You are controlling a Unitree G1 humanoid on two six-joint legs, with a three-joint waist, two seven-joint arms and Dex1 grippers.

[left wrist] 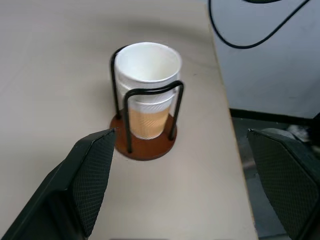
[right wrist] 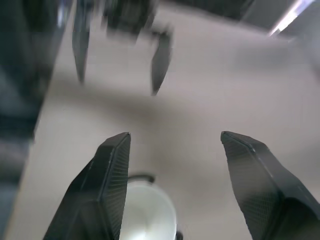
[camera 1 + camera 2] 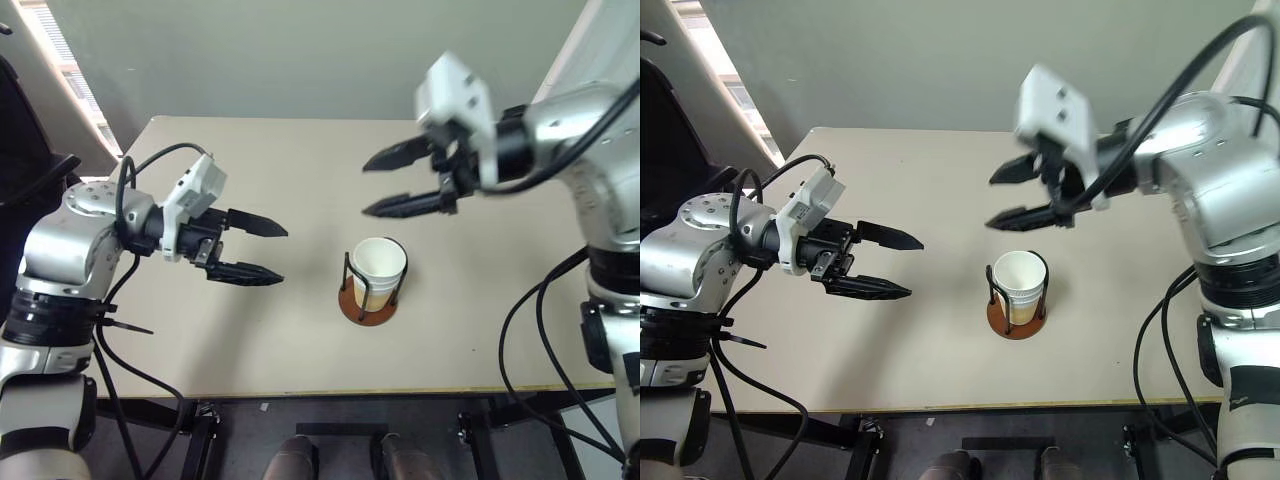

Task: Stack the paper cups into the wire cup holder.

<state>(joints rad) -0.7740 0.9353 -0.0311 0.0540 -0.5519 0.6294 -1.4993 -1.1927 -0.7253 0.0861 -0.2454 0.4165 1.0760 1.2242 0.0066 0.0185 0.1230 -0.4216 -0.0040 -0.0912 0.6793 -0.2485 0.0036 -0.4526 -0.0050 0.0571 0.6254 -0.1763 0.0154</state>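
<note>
The paper cups (image 3: 378, 268) stand nested in one stack inside the wire cup holder (image 3: 367, 305), near the middle of the table; the left wrist view shows the paper cups (image 1: 148, 75) between the black wire loops on the reddish-brown base of the wire cup holder (image 1: 145, 147). My right gripper (image 3: 368, 186) hangs above and just behind the stack, open, with nothing between its fingers. My left gripper (image 3: 282, 254) hovers to the left of the holder, open and empty, pointing toward it.
The beige table (image 3: 250, 340) has its front edge close to me. Black cables (image 3: 540, 340) hang from the right arm past the table's right front corner. A grey wall (image 3: 300, 50) stands behind the far edge.
</note>
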